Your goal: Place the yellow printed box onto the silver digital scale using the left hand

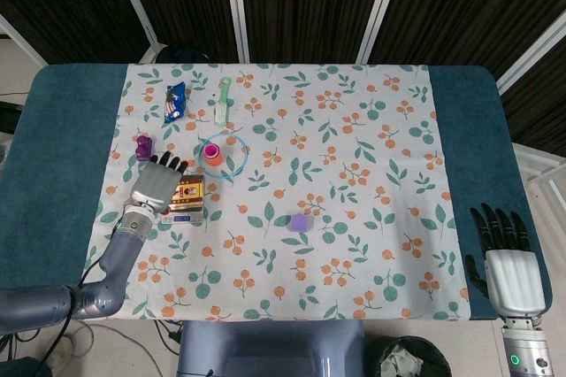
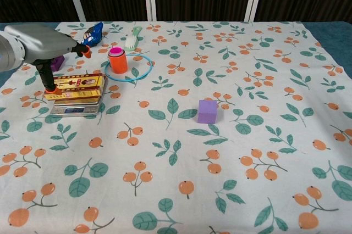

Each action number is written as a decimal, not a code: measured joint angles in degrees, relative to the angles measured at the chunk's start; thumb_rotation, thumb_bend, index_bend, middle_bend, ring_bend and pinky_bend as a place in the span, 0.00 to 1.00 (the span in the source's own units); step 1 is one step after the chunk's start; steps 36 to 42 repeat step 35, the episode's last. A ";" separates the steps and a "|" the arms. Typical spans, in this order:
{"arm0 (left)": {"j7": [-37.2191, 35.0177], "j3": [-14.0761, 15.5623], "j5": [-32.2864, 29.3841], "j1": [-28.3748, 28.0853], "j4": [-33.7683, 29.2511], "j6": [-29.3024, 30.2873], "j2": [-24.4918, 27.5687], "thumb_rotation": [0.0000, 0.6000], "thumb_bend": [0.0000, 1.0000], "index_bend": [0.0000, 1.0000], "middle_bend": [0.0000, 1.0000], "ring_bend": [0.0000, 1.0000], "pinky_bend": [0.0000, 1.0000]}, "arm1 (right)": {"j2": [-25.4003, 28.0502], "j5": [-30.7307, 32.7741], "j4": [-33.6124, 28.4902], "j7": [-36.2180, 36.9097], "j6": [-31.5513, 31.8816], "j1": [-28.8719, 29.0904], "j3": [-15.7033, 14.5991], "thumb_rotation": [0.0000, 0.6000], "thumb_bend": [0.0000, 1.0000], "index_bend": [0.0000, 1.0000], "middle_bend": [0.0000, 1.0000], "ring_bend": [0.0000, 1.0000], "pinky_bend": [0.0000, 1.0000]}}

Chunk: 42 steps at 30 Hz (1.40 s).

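Observation:
The yellow printed box (image 2: 77, 87) lies flat on the silver digital scale (image 2: 74, 109) at the left of the cloth. In the head view the box (image 1: 188, 193) covers most of the scale (image 1: 187, 214). My left hand (image 2: 41, 47) hovers over the box's left end with its fingers lifted and spread; only the thumb reaches down beside that end. The head view shows this hand (image 1: 152, 184) just left of the box. My right hand (image 1: 511, 266) hovers open at the table's near right corner, holding nothing.
Behind the scale stand an orange cup with a pink lid (image 2: 116, 60) inside a blue ring (image 2: 144, 69), a green brush (image 2: 132, 38), a blue packet (image 2: 91, 34) and a purple toy (image 1: 143, 147). A purple cube (image 2: 207, 111) sits mid-table.

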 measured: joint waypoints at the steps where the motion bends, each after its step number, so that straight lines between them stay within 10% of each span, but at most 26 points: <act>1: -0.43 -0.24 0.69 0.10 -0.66 0.53 0.38 1.00 0.12 0.14 0.14 0.05 0.20 | 0.00 0.04 0.03 0.00 -0.04 0.01 0.00 1.00 0.51 0.03 0.07 0.06 0.01; 11: -12.47 -1.75 16.94 5.95 -13.18 10.49 8.73 1.00 0.12 0.11 0.13 0.05 0.20 | 0.05 0.11 0.07 0.10 -0.01 0.00 0.02 1.00 0.51 0.03 0.07 0.06 0.01; 19: -23.13 4.21 30.88 18.52 -19.48 21.76 17.62 1.00 0.12 0.10 0.08 0.02 0.15 | -0.01 -0.65 0.50 1.26 0.87 -0.07 0.23 1.00 0.51 0.03 0.07 0.06 0.01; 32: -48.91 9.30 42.78 33.68 -5.17 32.65 17.34 1.00 0.11 0.08 0.01 0.00 0.10 | -0.42 -1.35 1.65 2.42 1.94 -0.21 0.55 1.00 0.51 0.03 0.07 0.06 0.01; 42: -51.00 9.14 43.78 35.50 -2.69 32.55 16.17 1.00 0.11 0.07 0.01 0.00 0.09 | -0.22 -1.31 1.60 2.65 2.23 -0.35 0.65 1.00 0.51 0.03 0.07 0.06 0.01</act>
